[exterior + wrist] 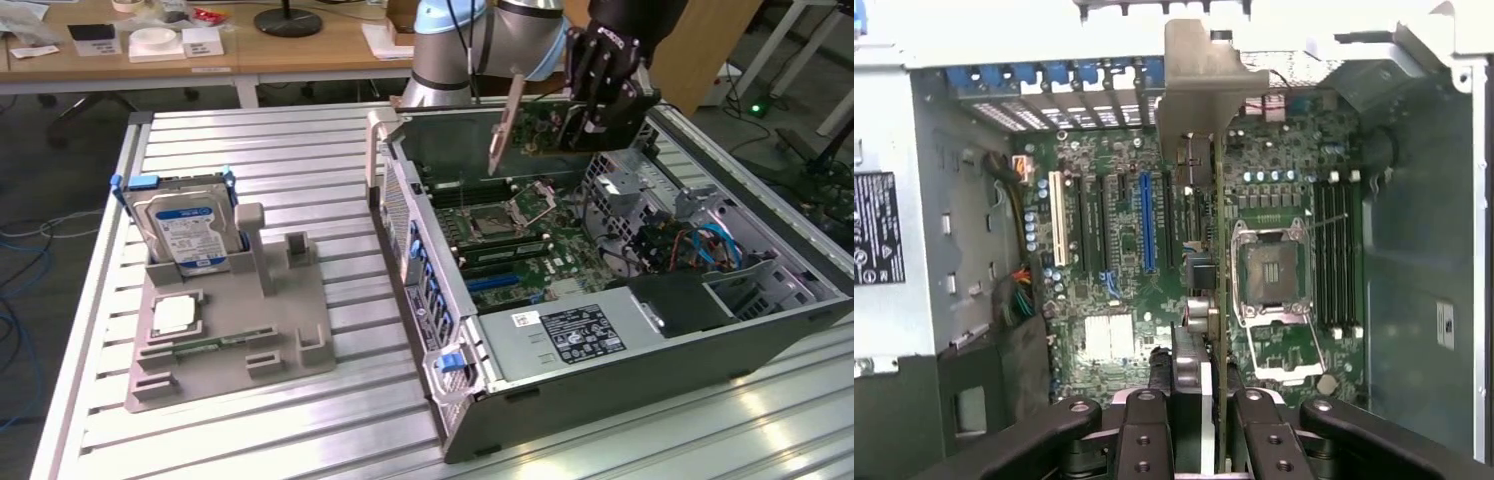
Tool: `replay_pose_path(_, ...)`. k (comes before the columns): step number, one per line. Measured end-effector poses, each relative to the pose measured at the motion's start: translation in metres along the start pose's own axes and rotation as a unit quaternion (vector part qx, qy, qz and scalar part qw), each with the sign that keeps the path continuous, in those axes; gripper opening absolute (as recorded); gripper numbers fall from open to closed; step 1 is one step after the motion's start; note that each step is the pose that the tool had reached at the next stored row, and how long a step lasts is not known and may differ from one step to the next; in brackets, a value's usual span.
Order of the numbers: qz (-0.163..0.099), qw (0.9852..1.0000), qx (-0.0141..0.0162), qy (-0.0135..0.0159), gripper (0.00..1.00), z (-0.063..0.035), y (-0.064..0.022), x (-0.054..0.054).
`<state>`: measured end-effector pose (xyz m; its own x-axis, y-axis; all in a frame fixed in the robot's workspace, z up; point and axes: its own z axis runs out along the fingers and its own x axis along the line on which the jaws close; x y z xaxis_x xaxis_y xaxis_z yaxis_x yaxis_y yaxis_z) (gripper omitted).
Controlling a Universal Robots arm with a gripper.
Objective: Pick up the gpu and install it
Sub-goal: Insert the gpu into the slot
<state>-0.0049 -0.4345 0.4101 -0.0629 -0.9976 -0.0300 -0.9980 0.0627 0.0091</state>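
Exterior view: gripper [594,125] hangs above open computer case [747,330], gpu [534,135] pinched on edge, clear of motherboard [534,270].

Wrist view: fingers [1152,420] closed tight on card's upper edge. gpu [1206,250] seen edge-on, between blue slot [1147,220] and CPU socket [1274,270]. Metal bracket [1199,80] faces case's rear openings. Upright hold likely meant to point connector edge down at slots.

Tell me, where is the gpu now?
Exterior view, upper right: the gpu hangs edge-down in the pincer, above the motherboard of the open computer case.
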Motion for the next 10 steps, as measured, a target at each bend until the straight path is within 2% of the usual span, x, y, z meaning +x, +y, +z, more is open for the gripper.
replay_pose_path(10,-0.004,1.0,-0.0001,-0.0001,0.28,0.0003,0.0,0.0)
